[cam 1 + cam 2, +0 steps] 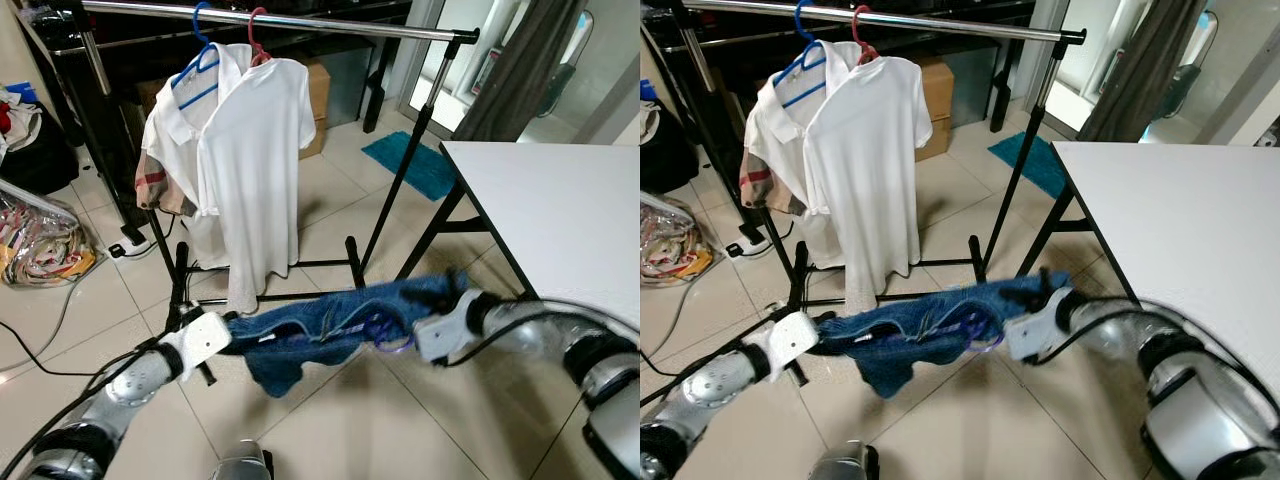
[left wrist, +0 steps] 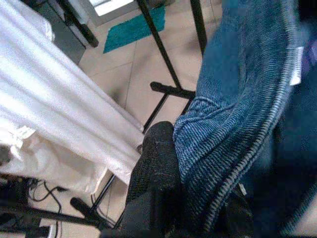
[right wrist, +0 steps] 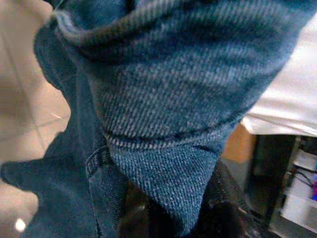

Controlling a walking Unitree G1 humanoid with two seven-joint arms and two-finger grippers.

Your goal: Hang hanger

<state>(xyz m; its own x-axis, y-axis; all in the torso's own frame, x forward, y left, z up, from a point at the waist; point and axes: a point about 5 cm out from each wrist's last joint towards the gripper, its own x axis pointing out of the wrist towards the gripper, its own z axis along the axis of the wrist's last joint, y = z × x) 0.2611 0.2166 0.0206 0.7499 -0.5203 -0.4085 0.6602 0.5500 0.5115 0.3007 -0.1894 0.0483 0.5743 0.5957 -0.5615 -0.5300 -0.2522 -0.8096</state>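
A blue denim garment (image 1: 330, 325) hangs stretched between my two grippers, low over the floor in front of the clothes rack. A purple hanger (image 1: 388, 338) loops out from under its right part. My left gripper (image 1: 230, 328) is shut on the garment's left end; one black finger (image 2: 156, 163) presses against the denim (image 2: 237, 114). At the right end my right gripper (image 1: 425, 320) is shut on bunched denim (image 3: 163, 99). The rack's silver rail (image 1: 330, 22) runs overhead and holds two white shirts (image 1: 255, 150), one on a blue hanger (image 1: 200, 60) and one on a red hanger (image 1: 258, 35).
A white table (image 1: 560, 210) stands at the right with black legs near the rack's post. A teal mat (image 1: 420, 165) lies behind it. Bags (image 1: 40, 250) and a power strip (image 1: 135, 245) with cables sit at the left. The rail's right half is bare.
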